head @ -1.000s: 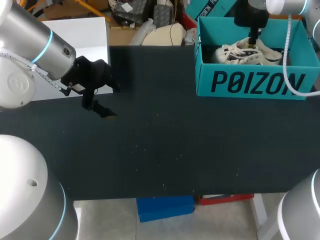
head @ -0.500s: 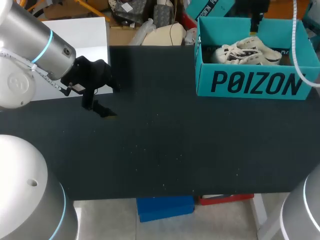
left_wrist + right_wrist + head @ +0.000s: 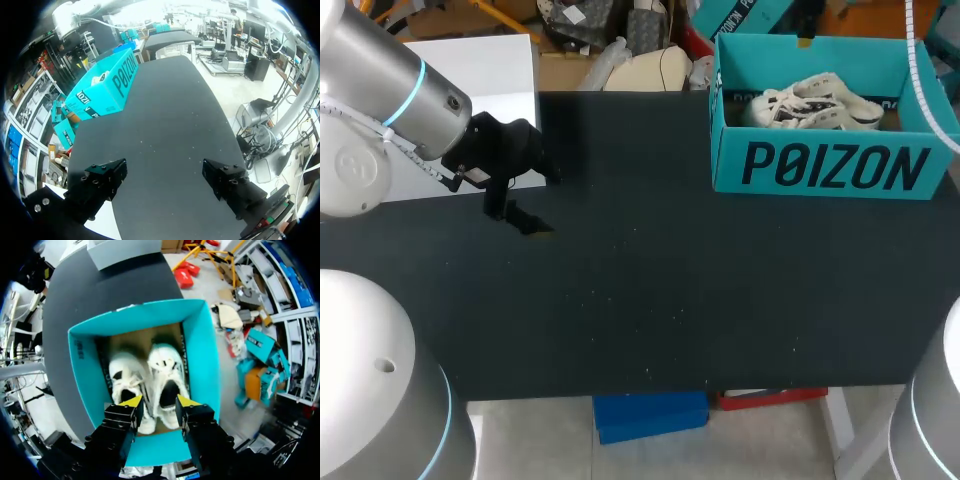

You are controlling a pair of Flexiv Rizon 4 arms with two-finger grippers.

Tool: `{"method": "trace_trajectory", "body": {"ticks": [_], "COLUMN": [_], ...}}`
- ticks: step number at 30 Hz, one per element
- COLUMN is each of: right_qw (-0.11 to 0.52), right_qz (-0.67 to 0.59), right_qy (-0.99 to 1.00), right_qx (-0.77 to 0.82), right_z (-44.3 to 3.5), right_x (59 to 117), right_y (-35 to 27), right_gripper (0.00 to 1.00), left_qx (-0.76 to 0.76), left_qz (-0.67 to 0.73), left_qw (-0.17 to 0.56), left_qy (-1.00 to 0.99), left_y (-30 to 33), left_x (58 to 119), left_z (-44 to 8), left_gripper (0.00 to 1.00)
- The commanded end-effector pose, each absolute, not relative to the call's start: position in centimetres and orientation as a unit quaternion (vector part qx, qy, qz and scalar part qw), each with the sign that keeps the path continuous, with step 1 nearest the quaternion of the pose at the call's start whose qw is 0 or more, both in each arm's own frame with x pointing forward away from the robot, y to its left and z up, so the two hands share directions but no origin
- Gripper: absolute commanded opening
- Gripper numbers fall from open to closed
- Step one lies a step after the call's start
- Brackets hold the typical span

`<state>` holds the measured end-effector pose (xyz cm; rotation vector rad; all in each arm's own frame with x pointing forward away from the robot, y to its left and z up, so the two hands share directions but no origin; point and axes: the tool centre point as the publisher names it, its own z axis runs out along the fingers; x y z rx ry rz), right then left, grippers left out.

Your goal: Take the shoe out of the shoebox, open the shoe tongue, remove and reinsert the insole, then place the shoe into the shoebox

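Though well above the shoebox (image 3: 202,360), right pincer (image 3: 159,401) spread, straight down.

A matte black table (image 3: 660,300), flecked with tiny pale specks, spans the view.

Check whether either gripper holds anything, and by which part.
Nothing held: right gripper open above the shoes in the shoebox, left gripper open over the table.

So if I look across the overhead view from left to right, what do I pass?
First the left arm → left gripper → bare table → shoebox, with white shoes inside.
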<state>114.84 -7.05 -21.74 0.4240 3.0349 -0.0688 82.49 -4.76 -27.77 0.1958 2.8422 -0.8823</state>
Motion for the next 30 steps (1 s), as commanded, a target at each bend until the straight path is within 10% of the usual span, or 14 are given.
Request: {"method": "trace_trajectory", "body": {"ticks": [1, 7, 14, 30], "right_qw": [0.066, 0.073, 0.080, 0.024], "right_qz": [-0.029, -0.029, -0.026, 0.000], "right_qy": [0.988, 0.983, 0.977, 0.958], "right_qx": [0.139, 0.168, 0.194, 0.287], "right_z": [-17.8, -16.9, -17.3, -21.1], "right_x": [109.2, 104.9, 100.4, 90.9], "right_y": [-4.2, -1.0, 2.5, 7.5], "right_gripper": [0.40, 0.52, 1.00, 1.00], "left_qx": [0.066, 0.066, 0.066, 0.066], "left_qz": [-0.295, -0.295, -0.295, -0.295], "left_qw": [0.081, 0.081, 0.081, 0.081], "left_qy": [0.950, 0.950, 0.950, 0.950], "left_y": [-4.7, -4.7, -4.7, -4.7], "left_x": [82.4, 82.4, 82.4, 82.4], "left_z": [-27.9, -27.9, -27.9, -27.9], "left_gripper": [1.00, 1.00, 1.00, 1.00]}}
